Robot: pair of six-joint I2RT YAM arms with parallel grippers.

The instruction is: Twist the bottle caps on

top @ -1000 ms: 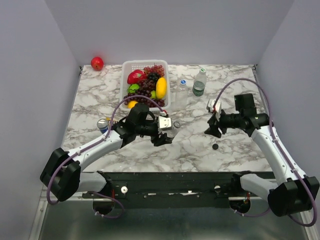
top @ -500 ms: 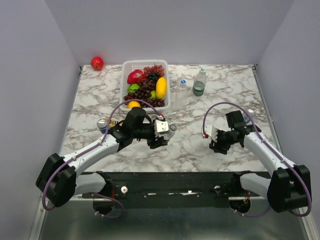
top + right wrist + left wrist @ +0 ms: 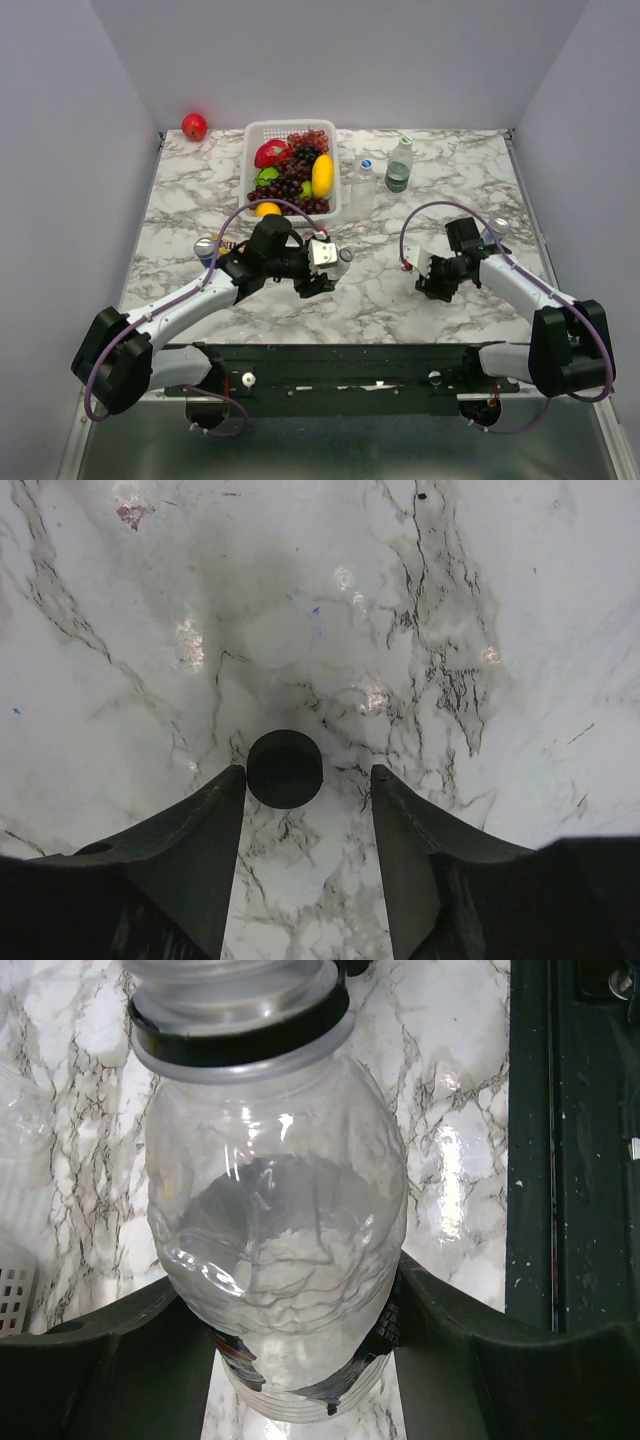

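Step in hand: picking up the loose cap. The right gripper is down at the white-and-grey marble counter, toward its near right part. Its jaws are wide apart and hold nothing. The small black round plastic cap lies flat between the fingertips, closer to the left-hand one in the wrist view. I can't tell whether it touches that one; there is a clear gap to the other.

The left gripper is clamped round the body of a clear plastic bottle with a black neck ring. It holds the bottle tilted, toward the near edge and left of centre, neck pointing toward the right arm. No cap shows on this bottle, though the mouth is cut off in the wrist view.

Next move, as I judge it: close on the black cap, lift it, line it up square on the held bottle's neck, then twist. The cap is small and low, so it could slip.

Counts:
- Bottles: 3. One is held, and two stand near the far edge right of the basket.
- Caps: 3. One black cap is loose, a blue cap sits on one standing bottle, and a white-green cap sits on the other.
- Blue-and-silver drink can: 1 seen for sure, by the left edge.
- White plastic basket of fruit: 1.
- Red apple: 1, at the far left corner.
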